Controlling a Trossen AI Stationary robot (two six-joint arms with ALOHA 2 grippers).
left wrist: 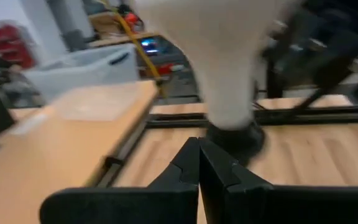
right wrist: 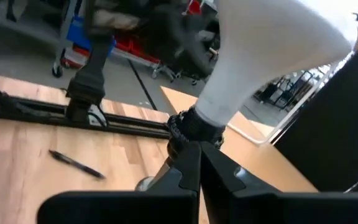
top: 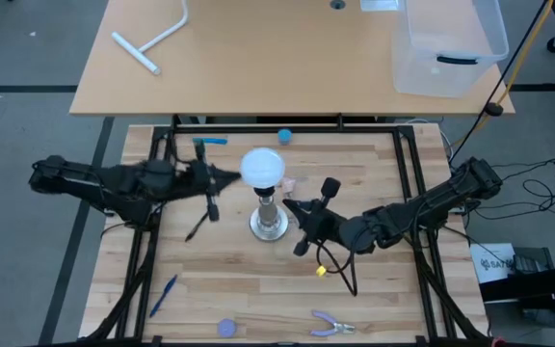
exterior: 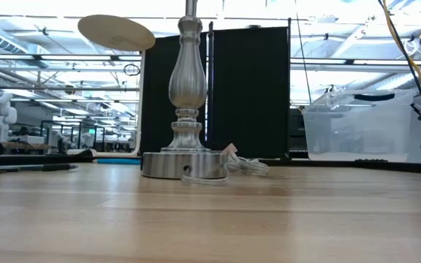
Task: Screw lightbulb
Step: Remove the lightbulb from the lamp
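The white lightbulb (top: 262, 167) stands upright with its narrow neck in the black socket (right wrist: 188, 127) atop the silver lamp stand (top: 269, 224), at the table's middle. The low view shows only the stand's base and column (exterior: 187, 88). My left gripper (top: 236, 176) is shut, its tips level beside the bulb's left side; in its wrist view the tips (left wrist: 199, 144) point at the bulb's neck (left wrist: 229, 93) and socket. My right gripper (top: 289, 205) is shut, right of the stand, and its tips (right wrist: 195, 146) sit just below the socket. My left gripper's shut tips lie close to the bulb's neck, coming level from the table's left; I cannot tell whether they touch it. My right gripper's shut tips come from the right, close to the socket's lower edge (right wrist: 180, 138); whether they touch cannot be told.
A small blue ball (top: 284, 136) and a teal marker (top: 210, 141) lie at the far edge. A blue pen (top: 162, 294), a round blue disc (top: 226, 328) and pliers (top: 332, 325) lie near the front. A black pen (right wrist: 76, 165) lies left of the stand. A clear bin (top: 448, 43) is on the far table.
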